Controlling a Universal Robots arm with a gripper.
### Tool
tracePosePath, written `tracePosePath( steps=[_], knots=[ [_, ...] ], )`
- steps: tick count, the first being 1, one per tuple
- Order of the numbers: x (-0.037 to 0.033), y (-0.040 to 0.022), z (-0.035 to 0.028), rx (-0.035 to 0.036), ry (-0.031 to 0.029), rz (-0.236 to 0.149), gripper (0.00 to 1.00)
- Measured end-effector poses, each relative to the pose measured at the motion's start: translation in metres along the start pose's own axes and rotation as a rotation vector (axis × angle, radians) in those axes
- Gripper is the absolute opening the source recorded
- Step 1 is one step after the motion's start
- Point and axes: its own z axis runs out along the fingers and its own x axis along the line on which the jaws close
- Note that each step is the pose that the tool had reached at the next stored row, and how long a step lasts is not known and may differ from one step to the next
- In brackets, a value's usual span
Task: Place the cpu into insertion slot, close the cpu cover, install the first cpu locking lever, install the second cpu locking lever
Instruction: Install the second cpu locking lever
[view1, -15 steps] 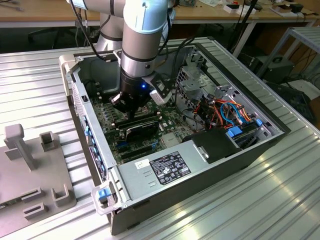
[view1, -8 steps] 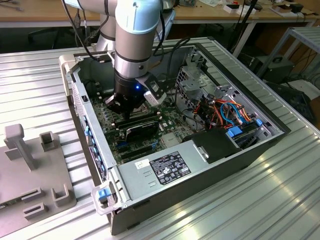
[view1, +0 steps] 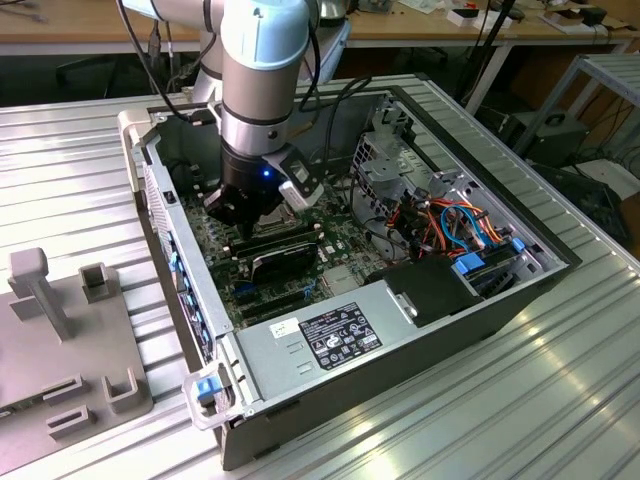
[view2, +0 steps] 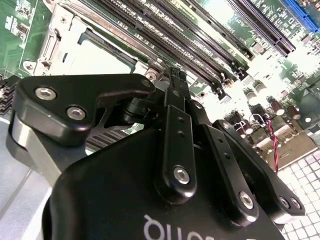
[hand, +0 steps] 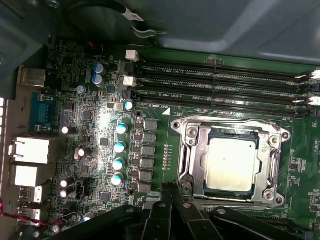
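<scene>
— While we look down through the first wrist view, we see the cpu (hand: 232, 164) lying flat in the insertion slot (hand: 260, 141), its dull tan top showing through the big cut-out of the cpu cover (hand: 194, 150), which lies down flat around it.

— We agree. The long black memory slots (hand: 220, 85) run just beyond the socket, toward twelve o'clock of it as that picture is shown. Where do we put the tool?

— Its tool (hand: 171, 189) sits at about seven o'clock from the cpu, just beside the socket frame's corner. The two dark fingertips (hand: 165, 192) stand pressed together, so we call the tool closed, with nothing between the tips that we can make out.

— In the second wrist view the tool (view2: 178, 75) points down near the frame's edge, fingers (view2: 179, 125) drawn together. Whether the tips touch a lever we cannot tell.

— From the exterior view, the arm (view1: 262, 70) reaches straight down into the open computer case (view1: 400, 345), which lies on the ribbed metal table (view1: 480, 420). A grey fixture block (view1: 60, 340) rests at the exterior view's left, well apart from the case.
</scene>
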Motion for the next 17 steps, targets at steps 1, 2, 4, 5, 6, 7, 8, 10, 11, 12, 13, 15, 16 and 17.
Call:
tracePosePath(
  steps=[1, 2, 4, 5, 6, 7, 8, 10, 11, 12, 13, 15, 16, 17],
  knots=[
    [0.0000, 0.0000, 0.0008, -0.0009, -0.0007, 0.000, 0.11],
    [0.0000, 0.0000, 0.0011, -0.0017, -0.0005, 0.000, 0.11],
    [0.0000, -0.0001, 0.0015, -0.0044, -0.0003, 0.000, 0.11],
    [0.0000, -0.0002, 0.0016, -0.0046, -0.0004, 0.000, 0.11],
    [0.0000, -0.0006, 0.0016, -0.0049, -0.0006, 0.000, 0.11],
    [0.0000, -0.0012, 0.0017, -0.0051, -0.0007, 0.000, 0.11],
    [0.0001, -0.0021, 0.0016, -0.0047, -0.0006, 0.000, 0.11],
    [0.0003, -0.0027, 0.0015, -0.0047, -0.0005, 0.000, 0.11],
    [0.0002, -0.0027, 0.0014, -0.0046, -0.0005, 0.000, 0.11],
    [0.0003, -0.0027, 0.0008, -0.0047, -0.0005, 0.000, 0.11],
    [0.0002, -0.0026, -0.0002, -0.0052, -0.0008, 0.000, 0.11],
    [0.0001, -0.0026, -0.0042, -0.0048, -0.0005, 0.000, 0.11],
    [0.0000, -0.0024, -0.0069, -0.0047, -0.0005, 0.000, 0.11],
    [-0.0001, -0.0022, -0.0099, -0.0048, -0.0006, 0.000, 0.11]
  ],
)
